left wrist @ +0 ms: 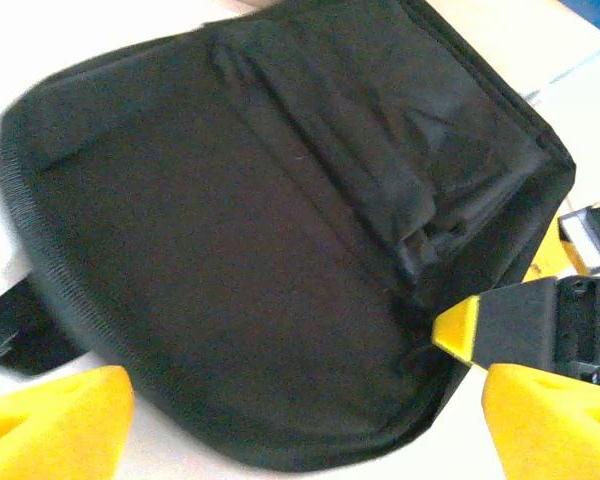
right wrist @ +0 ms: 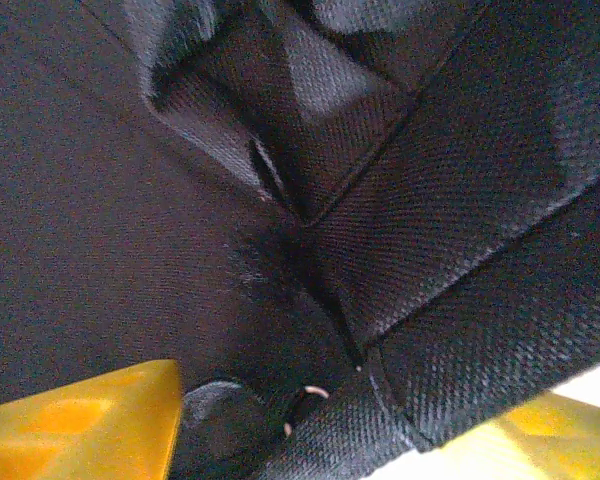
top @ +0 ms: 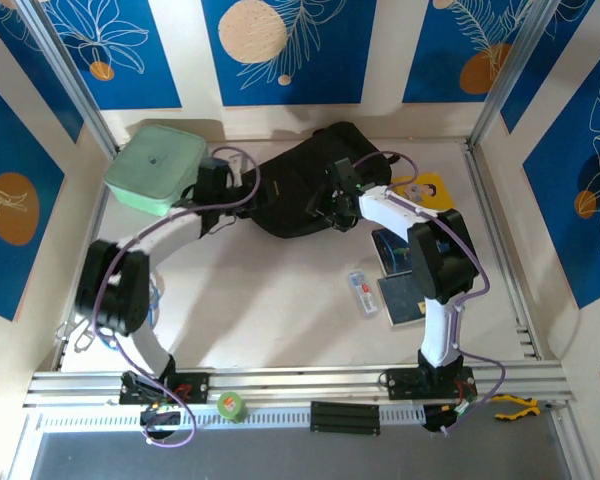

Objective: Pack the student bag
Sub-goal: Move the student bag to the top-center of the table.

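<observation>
The student bag [top: 295, 185] is a black fabric backpack lying flat at the back middle of the table. My left gripper [top: 220, 182] is at its left end. In the left wrist view the left gripper [left wrist: 310, 435] is open, its yellow fingers wide apart on either side of the bag's rounded edge [left wrist: 230, 300]. My right gripper [top: 337, 198] is pressed onto the bag's right part. Seen from the right wrist, the right gripper [right wrist: 320, 440] is open over the bag's woven strap [right wrist: 480, 330], with a small metal ring [right wrist: 305, 405] beside it.
A mint-green lidded box [top: 155, 167] stands at the back left, next to the left arm. A yellow card [top: 430, 188], a blue item [top: 390, 250], a dark flat pad [top: 405, 298] and a small clear case [top: 361, 293] lie at the right. A green roll [top: 230, 406] sits on the front rail.
</observation>
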### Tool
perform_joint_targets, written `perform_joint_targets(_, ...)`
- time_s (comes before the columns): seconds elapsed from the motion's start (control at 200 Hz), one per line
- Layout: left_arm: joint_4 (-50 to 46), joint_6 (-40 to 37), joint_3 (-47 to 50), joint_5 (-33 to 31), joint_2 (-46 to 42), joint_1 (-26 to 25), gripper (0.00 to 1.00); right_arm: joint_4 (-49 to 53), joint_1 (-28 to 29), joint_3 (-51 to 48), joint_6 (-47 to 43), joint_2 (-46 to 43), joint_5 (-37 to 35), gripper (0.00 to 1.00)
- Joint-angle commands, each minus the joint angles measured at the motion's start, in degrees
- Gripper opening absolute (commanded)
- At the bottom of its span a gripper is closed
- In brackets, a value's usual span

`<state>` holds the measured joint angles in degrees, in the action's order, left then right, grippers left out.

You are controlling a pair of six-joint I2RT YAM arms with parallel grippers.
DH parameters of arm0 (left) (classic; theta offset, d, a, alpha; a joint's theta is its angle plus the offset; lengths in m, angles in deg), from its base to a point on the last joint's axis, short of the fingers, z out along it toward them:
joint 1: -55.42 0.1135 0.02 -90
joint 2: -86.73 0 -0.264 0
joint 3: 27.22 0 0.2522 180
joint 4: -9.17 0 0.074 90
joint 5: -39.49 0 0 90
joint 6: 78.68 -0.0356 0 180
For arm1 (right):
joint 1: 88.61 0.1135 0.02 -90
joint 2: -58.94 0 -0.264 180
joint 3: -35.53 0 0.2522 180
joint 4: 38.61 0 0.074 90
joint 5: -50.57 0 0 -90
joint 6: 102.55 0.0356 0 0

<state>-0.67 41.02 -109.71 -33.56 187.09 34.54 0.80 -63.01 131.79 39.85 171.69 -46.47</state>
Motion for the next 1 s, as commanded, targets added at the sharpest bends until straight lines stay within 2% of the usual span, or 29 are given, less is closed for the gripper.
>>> perform_joint_targets(0.0, -3.9, -0.3, -7.4, 2.6, 7.1, -2.4, 0.81, -0.4, -0.4, 0.3, 1.4, 0.8, 3.1, 0.58)
perform_joint_targets(0.14, -8.8, 1.5, -11.4, 0.7, 13.7, -3.9, 0.77, -1.7, -0.6, -1.0, -1.5, 0.9, 5.9, 0.51)
perform_joint_targets(0.26, -9.5, 2.1, -7.6, -0.5, 13.4, -4.1, 0.76, -3.3, -0.8, -3.0, -4.4, 0.8, 8.7, 0.45)
perform_joint_targets(0.36, -9.3, 0.6, -0.4, -1.5, 10.0, -4.3, 0.73, -5.1, -0.8, -4.9, -7.1, 0.2, 12.1, 0.37)
perform_joint_targets(0.54, -8.2, 0.6, 12.3, 0.9, 1.5, -5.0, 0.73, -6.4, 0.5, -8.7, -12.5, -2.2, 16.0, 0.35)
perform_joint_targets(0.61, -7.8, 2.0, 16.1, 1.2, -1.5, -6.6, 0.73, -5.6, 1.1, -10.1, -14.4, -3.4, 17.2, 0.35)
perform_joint_targets(0.73, -7.7, 5.2, 20.6, -0.4, -5.5, -11.2, 0.73, -2.1, 1.3, -13.5, -16.5, -6.1, 14.4, 0.33)
perform_joint_targets(0.865, -7.0, 8.1, 21.3, -1.1, -7.6, -15.0, 0.73, -2.2, -0.3, -17.4, -17.2, -10.5, 13.5, 0.34)
perform_joint_targets(0.995, -9.1, 8.7, 17.4, -0.1, -7.8, -16.3, 0.73, -1.5, 0.0, -17.7, -17.1, -14.5, 14.9, 0.39)
